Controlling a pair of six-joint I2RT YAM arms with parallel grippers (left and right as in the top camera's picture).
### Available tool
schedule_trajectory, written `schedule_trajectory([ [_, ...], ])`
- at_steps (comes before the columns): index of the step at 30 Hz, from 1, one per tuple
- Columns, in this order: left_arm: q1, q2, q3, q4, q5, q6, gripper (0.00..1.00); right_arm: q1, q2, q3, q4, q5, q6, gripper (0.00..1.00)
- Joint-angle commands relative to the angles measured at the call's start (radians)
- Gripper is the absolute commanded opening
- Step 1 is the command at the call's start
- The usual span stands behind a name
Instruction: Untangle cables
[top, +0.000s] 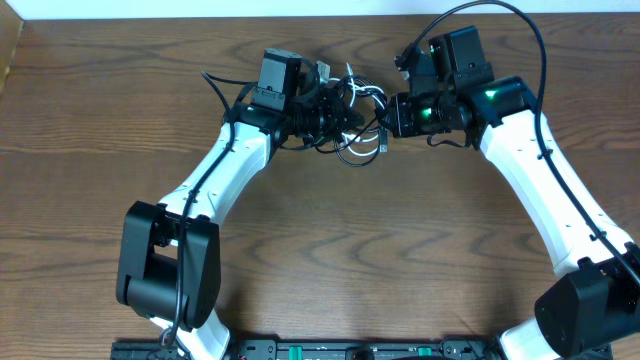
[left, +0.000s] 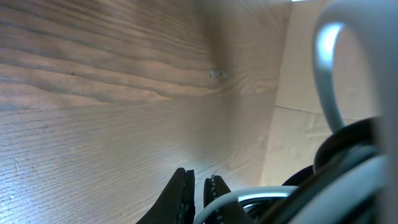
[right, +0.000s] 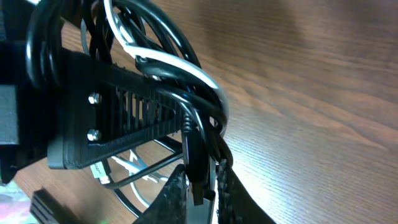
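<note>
The black cable (top: 352, 152) and the white cable (top: 366, 94) form one tangle between my two grippers at the far middle of the table. My left gripper (top: 335, 112) has its fingers (left: 198, 194) almost together. The white cable (left: 249, 198) comes out beside them, and I cannot see the contact itself. In the right wrist view, black loops (right: 163, 34) and the white cable (right: 186, 65) drape over the left gripper's ribbed finger (right: 118, 121). My right gripper (top: 386, 122) is shut (right: 203, 196) on the black cable's plug (right: 198, 177).
The wooden table (top: 330, 250) ends at a pale wall along the far side (top: 200, 8), close behind the tangle. A white plug (right: 99, 171) and thin cable loops hang in the air at the grippers. Both arms' own thick black wires arch above them.
</note>
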Motion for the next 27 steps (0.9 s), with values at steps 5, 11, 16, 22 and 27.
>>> schedule_trajectory([
  [5,-0.027,0.004,0.008,-0.002,0.039,0.010,0.08,0.020,-0.001,0.023,0.060,-0.146,0.055,0.07],
  [11,-0.037,0.004,0.008,-0.002,0.039,0.010,0.08,0.025,-0.001,0.023,0.080,-0.150,0.084,0.05],
  [16,-0.038,0.004,0.008,-0.001,0.048,0.010,0.08,0.025,-0.001,0.023,0.052,-0.053,0.084,0.05],
  [22,-0.037,0.004,0.008,0.003,0.048,0.010,0.08,0.013,-0.014,0.023,0.042,-0.032,0.083,0.15],
  [27,-0.037,0.004,0.008,0.006,-0.005,-0.056,0.08,-0.005,-0.048,0.023,0.013,-0.008,0.076,0.28],
])
